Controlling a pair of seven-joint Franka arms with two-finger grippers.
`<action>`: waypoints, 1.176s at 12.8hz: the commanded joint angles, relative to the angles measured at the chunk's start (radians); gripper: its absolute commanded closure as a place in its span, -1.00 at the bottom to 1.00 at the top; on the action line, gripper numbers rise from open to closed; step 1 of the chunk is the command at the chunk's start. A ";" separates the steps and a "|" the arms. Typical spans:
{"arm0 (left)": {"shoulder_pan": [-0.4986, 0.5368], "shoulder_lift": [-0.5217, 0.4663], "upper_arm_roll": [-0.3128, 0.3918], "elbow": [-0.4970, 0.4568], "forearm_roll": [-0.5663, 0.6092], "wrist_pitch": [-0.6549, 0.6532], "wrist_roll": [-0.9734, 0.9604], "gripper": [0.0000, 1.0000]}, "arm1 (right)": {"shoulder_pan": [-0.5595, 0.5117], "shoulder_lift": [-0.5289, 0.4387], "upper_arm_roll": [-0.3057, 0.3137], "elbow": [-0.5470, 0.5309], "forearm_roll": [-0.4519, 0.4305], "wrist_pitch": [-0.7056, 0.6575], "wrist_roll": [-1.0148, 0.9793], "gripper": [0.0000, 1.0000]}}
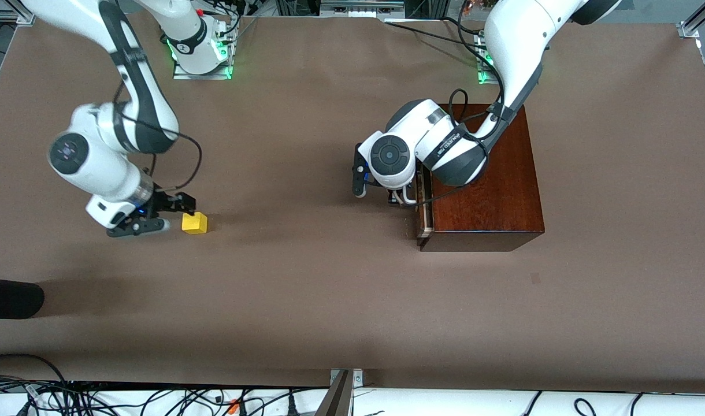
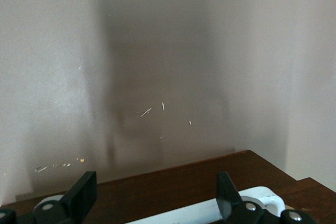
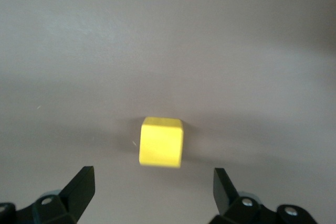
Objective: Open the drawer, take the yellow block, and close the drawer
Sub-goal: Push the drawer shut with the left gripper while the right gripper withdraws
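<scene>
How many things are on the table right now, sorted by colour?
Yellow: 1, the yellow block, beside the open right gripper.
Reddish-brown: 1, the wooden box with the drawer, the open left gripper at its white handle.
Total: 2

Brown table (image 1: 306, 300), yellow block (image 1: 195, 223), wooden box (image 1: 491, 190)
</scene>
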 commanded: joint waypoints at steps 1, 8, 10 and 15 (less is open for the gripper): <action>0.026 -0.024 -0.002 -0.006 0.032 -0.039 0.054 -1.00 | -0.016 -0.162 0.007 -0.018 -0.045 -0.067 0.001 -1.00; 0.036 -0.027 -0.005 0.001 0.015 -0.042 0.042 -1.00 | -0.027 -0.229 0.002 0.290 -0.039 -0.534 0.019 -1.00; 0.033 -0.047 -0.011 0.017 -0.037 -0.041 -0.022 -1.00 | -0.024 -0.226 -0.005 0.372 -0.022 -0.630 0.064 -1.00; 0.025 -0.162 -0.031 0.022 -0.166 -0.058 -0.511 -1.00 | -0.024 -0.223 -0.019 0.384 0.018 -0.657 0.158 -1.00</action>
